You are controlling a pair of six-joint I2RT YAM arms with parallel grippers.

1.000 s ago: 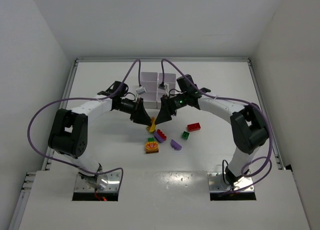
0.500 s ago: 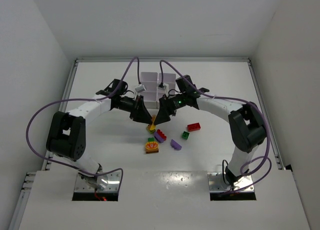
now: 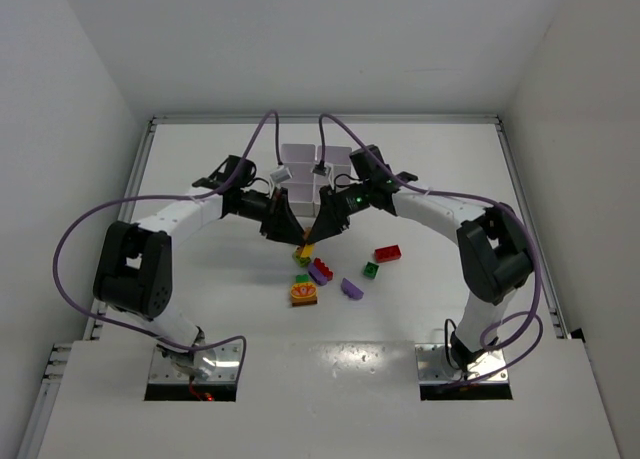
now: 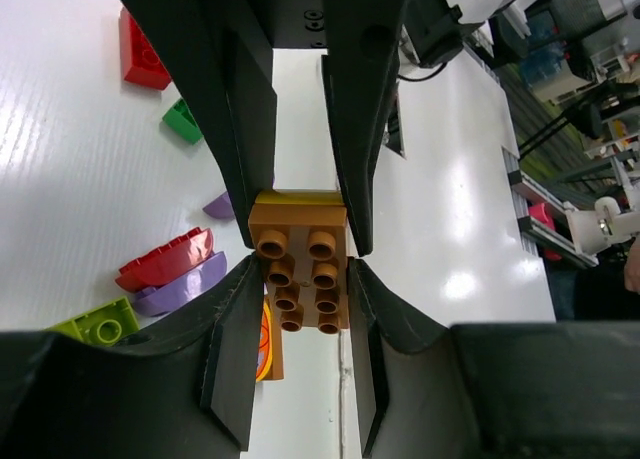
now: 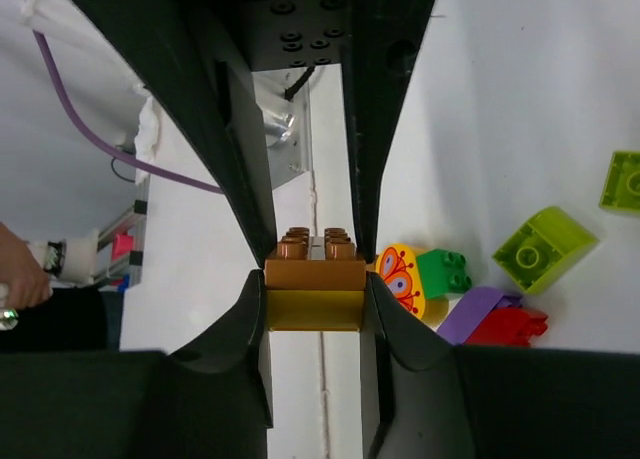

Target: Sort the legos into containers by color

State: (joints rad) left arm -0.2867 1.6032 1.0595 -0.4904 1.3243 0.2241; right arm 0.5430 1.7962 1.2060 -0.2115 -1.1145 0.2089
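- Risk number one: a sudden pop. The orange-and-yellow plastic brick stack (image 5: 313,274) is clamped from opposite ends by both arms. If it's pulled apart with a jerk, one half could be flung onto the white table (image 3: 200,309) or into the cluster of loose plastic bricks (image 3: 318,272) below.
- Slip is the other worry. Only narrow finger pads are pressed on smooth plastic, so with a twist the stack could be dragged out of one grip instead of being split.
- A finger clash can't be ruled out either, since both sets of black fingers are crowded around the same small piece.
- If the stack is dropped unsplit into the white plastic grid tray of square containers (image 3: 295,157), two colours would be mixed in one compartment.
- As for the left gripper (image 4: 299,279), it's closed down tight, with pads pressed on both sides of the stack, seemingly at the orange studded brick.
- The right gripper (image 5: 314,309) is narrowed onto the stack too, with both fingers touching its sides, seemingly nearer the yellow end. Which brick is truly gripped by which arm can't be told for sure.
- The stack is held above the table, just in front of the tray and over the cluster. A red rectangular brick (image 3: 387,253) and a small green brick (image 3: 371,270) can be seen off to the right.
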